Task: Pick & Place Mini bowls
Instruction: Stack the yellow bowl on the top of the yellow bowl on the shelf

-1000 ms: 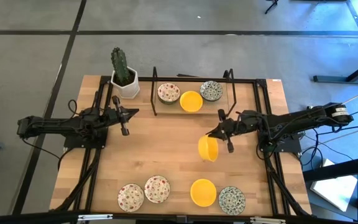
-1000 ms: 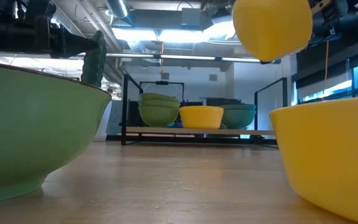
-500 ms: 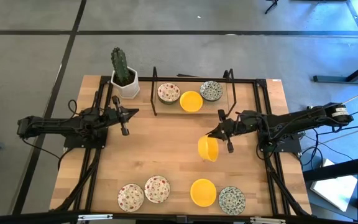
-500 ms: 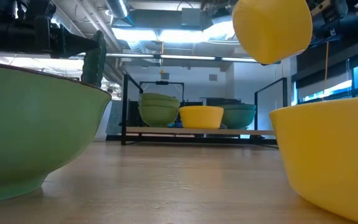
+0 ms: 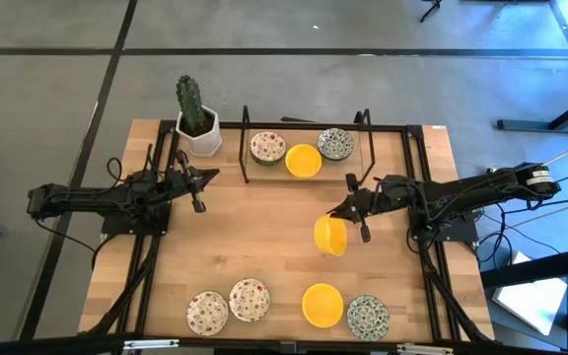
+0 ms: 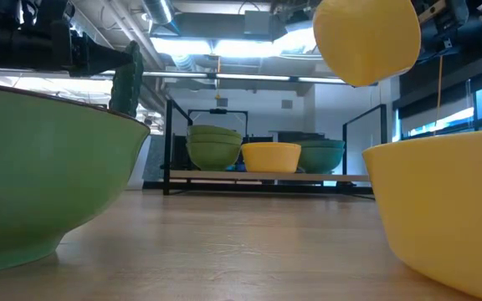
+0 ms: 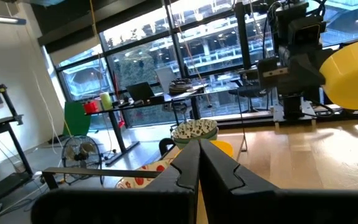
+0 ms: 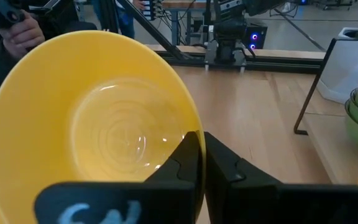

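Rim of the plain bright yellow round mini bowl sits pinched in my right gripper, held tilted above the table, unchanged from a second ago.

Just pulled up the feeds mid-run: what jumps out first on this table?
The plain bright yellow round mini bowl hangs tipped on edge above the middle of the wooden table, pinched at its rim by the right gripper. Behind it, a black wire rack holds more mini bowls, and four sit in a row along the near edge. The left gripper waits shut and empty beside the white cactus pot.
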Robot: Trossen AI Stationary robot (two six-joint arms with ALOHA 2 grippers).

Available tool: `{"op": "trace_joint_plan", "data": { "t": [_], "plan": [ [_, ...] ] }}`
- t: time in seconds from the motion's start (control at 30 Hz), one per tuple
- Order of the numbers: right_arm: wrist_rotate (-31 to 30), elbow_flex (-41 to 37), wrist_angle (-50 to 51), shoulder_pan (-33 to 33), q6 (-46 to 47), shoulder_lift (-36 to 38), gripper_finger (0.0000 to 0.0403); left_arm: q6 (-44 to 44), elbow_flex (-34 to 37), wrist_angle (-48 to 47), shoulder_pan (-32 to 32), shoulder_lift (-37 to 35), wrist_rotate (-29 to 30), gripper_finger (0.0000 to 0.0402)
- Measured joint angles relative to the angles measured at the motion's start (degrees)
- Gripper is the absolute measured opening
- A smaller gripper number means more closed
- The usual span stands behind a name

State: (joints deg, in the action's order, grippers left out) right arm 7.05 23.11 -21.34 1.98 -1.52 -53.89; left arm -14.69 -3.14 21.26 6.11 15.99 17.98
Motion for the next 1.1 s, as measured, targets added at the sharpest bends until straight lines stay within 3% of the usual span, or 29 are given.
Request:
{"op": "trace_joint_plan", "data": {
  "t": [0.43,0.67,0.9,1.1],
  "plan": [
    [-3.99,0.0,0.86,0.02,0.8,0.0,0.001,0.58,-0.01,1.88,0.02,0.0,0.0,0.0004],
    [-13.05,1.85,3.08,-0.69,-0.94,-0.17,0.001,0.58,0.0,2.16,0.0,0.0,0.0,0.0004],
    [-13.95,18.87,22.37,-7.74,-0.42,-3.59,0.001,0.54,0.0,2.16,0.0,0.0,0.07,0.0004],
    [-13.99,39.42,44.47,-14.82,-0.77,-16.07,0.001,0.45,-0.01,2.16,0.02,0.0,0.4,0.0004]
  ]
}}
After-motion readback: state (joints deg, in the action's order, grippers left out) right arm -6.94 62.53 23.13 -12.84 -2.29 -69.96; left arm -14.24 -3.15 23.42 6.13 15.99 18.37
